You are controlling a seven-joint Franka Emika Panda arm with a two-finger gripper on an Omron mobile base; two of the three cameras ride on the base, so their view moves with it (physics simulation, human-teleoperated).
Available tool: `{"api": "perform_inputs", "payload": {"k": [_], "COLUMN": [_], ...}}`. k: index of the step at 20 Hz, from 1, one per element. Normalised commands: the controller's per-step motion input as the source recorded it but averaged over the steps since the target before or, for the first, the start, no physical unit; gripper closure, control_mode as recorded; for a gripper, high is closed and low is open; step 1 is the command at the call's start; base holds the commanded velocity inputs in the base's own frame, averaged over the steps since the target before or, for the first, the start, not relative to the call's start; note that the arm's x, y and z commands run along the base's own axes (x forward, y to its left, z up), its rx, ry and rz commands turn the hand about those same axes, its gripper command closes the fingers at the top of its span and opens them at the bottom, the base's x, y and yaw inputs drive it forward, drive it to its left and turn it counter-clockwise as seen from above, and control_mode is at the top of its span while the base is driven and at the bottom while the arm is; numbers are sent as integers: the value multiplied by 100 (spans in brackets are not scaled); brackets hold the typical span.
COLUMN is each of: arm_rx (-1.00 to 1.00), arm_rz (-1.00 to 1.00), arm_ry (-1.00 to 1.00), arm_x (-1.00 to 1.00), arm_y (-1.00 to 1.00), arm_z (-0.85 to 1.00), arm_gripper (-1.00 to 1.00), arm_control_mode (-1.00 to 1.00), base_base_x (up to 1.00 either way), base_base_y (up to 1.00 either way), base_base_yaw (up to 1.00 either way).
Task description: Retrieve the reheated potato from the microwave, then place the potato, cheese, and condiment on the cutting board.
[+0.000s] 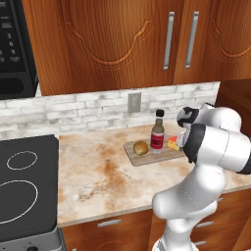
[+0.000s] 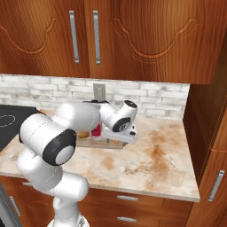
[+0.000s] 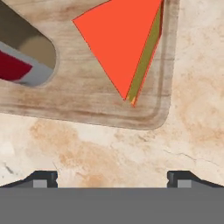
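The board lies on the marbled counter near the brick backsplash, and all three items sit on it. In the left base view, the potato rests at about 9 o'clock on the board, the condiment stands upright in the middle just beside it, and the cheese lies at about 3 o'clock, partly hidden behind the arm. The microwave hangs high at the far left, above the black stove.

From the hand view, the cheese is a flat orange wedge lying near the board's rounded corner, its point aimed toward 6 o'clock, with the bottle's base at about 9 o'clock of it. The fingers stand wide apart with nothing between them, above bare counter just off the board's edge. In the right base view, the hand hovers low over the board's right end.
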Motion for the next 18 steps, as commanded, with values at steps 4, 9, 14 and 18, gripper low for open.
{"api": "perform_inputs", "payload": {"k": [4,9,14,18], "arm_rx": [0,-1,-4,-6], "arm_rz": [-5,-5,-6,-7], "arm_ry": [-12,-2,0,0], "arm_x": [-47,-42,-44,-47], "arm_y": [3,3,6,8], "arm_z": [32,32,32,33], "arm_gripper": [-100,-100,-100,-100], "arm_control_mode": [-100,-100,-100,-100], "base_base_x": [0,0,0,0], "base_base_y": [0,0,0,0], "base_base_yaw": [0,0,0,0]}}
